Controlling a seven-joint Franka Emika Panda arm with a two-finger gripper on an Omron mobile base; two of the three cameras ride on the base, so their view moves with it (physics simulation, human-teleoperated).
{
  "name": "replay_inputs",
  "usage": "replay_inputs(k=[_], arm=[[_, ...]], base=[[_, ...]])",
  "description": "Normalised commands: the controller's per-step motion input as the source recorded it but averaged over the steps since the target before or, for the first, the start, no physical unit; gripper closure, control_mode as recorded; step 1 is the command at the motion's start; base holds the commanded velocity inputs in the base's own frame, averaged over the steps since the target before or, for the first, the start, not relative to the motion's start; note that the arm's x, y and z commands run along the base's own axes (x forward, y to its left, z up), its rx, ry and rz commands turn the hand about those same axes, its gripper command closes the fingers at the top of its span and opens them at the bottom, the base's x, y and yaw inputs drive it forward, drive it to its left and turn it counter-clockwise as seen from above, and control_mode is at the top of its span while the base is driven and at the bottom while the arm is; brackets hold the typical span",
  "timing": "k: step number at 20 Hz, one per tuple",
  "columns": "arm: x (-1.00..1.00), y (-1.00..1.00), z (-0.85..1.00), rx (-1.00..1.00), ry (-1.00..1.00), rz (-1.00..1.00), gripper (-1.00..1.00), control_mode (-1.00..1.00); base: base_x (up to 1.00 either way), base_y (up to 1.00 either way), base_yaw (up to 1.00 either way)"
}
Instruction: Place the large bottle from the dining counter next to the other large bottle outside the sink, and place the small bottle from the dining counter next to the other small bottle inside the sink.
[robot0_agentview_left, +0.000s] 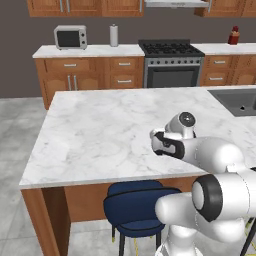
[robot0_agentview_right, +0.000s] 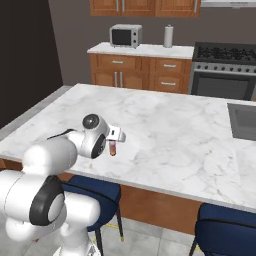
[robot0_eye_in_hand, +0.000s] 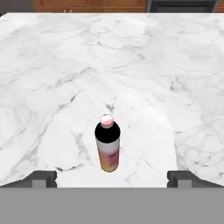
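Wide-open claw (robot0_eye_in_hand: 112, 178) hovers near the small bottle (robot0_eye_in_hand: 107, 147) standing upright on the table (robot0_eye_in_hand: 131, 65); center it before closing.

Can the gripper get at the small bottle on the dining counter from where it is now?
Probably yes. The small bottle stands upright on bare marble of the dining counter, centred ahead of the gripper, whose fingers are spread wide to either side, with nothing between them.

Glossy white-grey marble dining counter (robot0_eye_in_hand: 52, 65), smooth shiny small bottle (robot0_eye_in_hand: 107, 148), brown wooden base (robot0_agentview_left: 42, 210)
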Motion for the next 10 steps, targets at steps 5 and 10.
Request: replay_inputs(k=[5,10], arm=[[0.05,0.00,0.00,0.00,0.00,0.00,-1.00,-1.00],[0.00,0.00,0.00,0.00,0.00,0.00,-1.00,-1.00]], base=[[0.00,0.00,0.00],[0.00,0.00,0.00]])
